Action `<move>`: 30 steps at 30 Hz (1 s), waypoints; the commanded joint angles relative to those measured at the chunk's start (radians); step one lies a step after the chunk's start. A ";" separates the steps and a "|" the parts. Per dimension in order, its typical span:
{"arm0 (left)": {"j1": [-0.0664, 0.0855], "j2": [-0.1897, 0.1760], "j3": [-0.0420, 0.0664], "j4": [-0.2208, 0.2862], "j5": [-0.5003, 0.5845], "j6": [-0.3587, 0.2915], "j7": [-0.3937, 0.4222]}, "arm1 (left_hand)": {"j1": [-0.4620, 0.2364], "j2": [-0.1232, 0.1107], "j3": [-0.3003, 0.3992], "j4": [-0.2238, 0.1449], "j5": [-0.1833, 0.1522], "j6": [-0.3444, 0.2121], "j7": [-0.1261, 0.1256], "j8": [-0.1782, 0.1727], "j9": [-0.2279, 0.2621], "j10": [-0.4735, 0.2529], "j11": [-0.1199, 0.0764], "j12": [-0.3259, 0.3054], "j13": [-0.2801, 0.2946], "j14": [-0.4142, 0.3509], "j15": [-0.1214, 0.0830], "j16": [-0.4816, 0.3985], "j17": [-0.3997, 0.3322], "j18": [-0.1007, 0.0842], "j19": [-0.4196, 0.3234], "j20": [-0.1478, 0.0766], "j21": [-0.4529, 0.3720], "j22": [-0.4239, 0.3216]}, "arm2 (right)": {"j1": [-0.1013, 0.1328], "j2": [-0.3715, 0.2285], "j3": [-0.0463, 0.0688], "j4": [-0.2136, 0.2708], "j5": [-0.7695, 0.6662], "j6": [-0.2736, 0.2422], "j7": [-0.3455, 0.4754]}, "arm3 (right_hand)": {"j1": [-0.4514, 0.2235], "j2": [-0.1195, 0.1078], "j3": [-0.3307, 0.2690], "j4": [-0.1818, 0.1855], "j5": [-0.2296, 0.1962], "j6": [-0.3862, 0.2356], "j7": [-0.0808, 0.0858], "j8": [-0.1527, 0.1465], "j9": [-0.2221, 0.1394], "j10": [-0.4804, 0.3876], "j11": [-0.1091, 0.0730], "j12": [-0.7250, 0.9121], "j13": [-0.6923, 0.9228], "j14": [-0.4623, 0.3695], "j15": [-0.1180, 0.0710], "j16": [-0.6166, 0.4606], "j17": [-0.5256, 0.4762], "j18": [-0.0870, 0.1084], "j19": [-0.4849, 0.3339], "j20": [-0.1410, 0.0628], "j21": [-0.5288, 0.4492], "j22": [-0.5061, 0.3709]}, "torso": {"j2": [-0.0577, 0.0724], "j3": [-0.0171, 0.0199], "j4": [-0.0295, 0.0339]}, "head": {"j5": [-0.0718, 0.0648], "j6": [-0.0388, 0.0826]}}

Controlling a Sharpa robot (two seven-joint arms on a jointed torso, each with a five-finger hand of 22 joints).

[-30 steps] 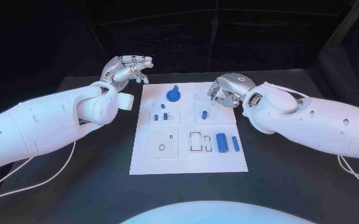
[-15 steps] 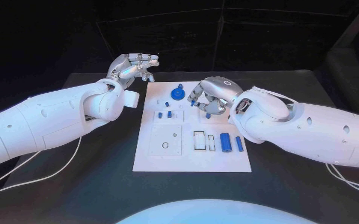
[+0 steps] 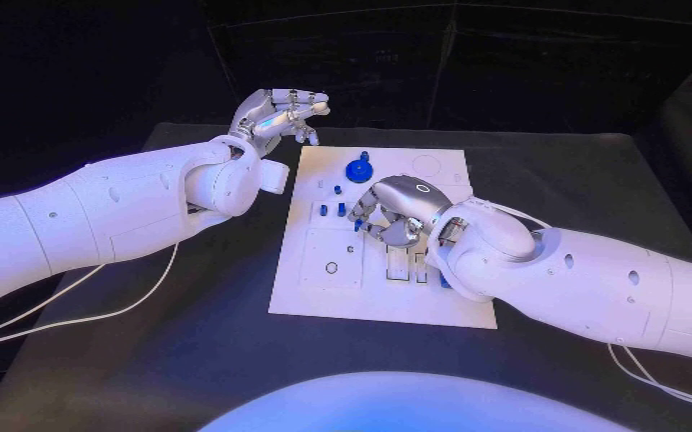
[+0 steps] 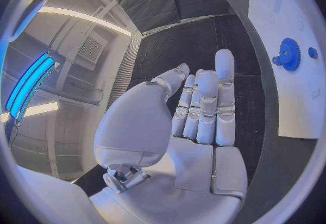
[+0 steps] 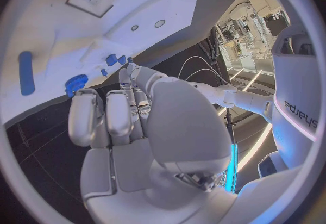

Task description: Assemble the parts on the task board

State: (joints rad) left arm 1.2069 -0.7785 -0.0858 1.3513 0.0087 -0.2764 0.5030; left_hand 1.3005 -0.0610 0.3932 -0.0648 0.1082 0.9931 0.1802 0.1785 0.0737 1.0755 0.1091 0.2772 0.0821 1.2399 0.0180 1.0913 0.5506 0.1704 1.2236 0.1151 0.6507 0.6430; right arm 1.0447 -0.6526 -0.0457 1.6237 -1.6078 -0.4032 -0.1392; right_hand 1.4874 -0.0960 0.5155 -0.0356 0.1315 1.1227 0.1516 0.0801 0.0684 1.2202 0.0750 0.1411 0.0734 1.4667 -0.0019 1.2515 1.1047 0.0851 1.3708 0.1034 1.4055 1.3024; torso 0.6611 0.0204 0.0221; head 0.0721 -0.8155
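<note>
The white task board [image 3: 325,287] lies in the middle of the black table. A blue gear [image 3: 358,170] stands near its far edge, with small blue pegs [image 3: 340,209] a little nearer. My right hand [image 3: 397,214] hovers over the board's middle with its fingers bent down, and I see a small blue peg in them. In the right wrist view its fingers [image 5: 102,118] reach toward the gear [image 5: 76,82], the pegs [image 5: 111,60] and a blue cylinder [image 5: 26,73]. My left hand [image 3: 284,112] is raised beyond the board's far left corner and holds nothing. Its fingers [image 4: 204,107] are stretched side by side.
Black table [image 3: 173,352] surrounds the board on all sides. The board has several recessed outlines and holes [image 3: 332,268] on its near half. My right forearm [image 3: 577,277] lies across the board's near right part. The left wrist view shows the gear [image 4: 290,54] on the board [image 4: 285,93].
My right hand has moved from the board's far right part toward its middle, nearer the small pegs. My left hand stays raised in about the same pose. The camera has shifted.
</note>
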 commanded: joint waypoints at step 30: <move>0.002 0.008 0.001 -0.006 0.004 0.019 0.002 | 0.003 0.004 -0.008 -0.001 -0.002 -0.007 0.002 0.006 0.001 -0.009 -0.002 0.004 0.002 -0.007 0.001 -0.005 -0.003 0.012 -0.006 0.002 -0.004 -0.002 | -0.040 0.053 -0.001 -0.052 -0.062 0.080 0.014 | -0.031 -0.003 0.005 -0.003 -0.010 0.004 0.003 -0.007 0.001 0.002 0.005 -0.005 0.001 0.024 -0.002 0.004 -0.004 -0.016 0.000 0.001 0.002 -0.005 | 0.000 0.0008 -0.0015 | 0.038 -0.029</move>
State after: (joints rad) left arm 1.2070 -0.7720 -0.0857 1.3456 0.0092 -0.2701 0.5017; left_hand 1.3005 -0.0610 0.3905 -0.0676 0.1082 0.9932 0.1802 0.1785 0.0738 1.0718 0.1054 0.2772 0.0829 1.2400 0.0181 1.0913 0.5490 0.1700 1.2236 0.1151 0.6507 0.6422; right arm 1.0034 -0.6009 -0.0470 1.5703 -1.6533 -0.3450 -0.1215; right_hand 1.4654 -0.1024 0.5180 -0.0384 0.1277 1.1224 0.1515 0.0747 0.0686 1.2202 0.0750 0.1414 0.0736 1.4667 -0.0019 1.2515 1.1015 0.0852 1.3708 0.1034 1.4055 1.2985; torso 0.6608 0.0216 0.0203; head 0.1101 -0.8432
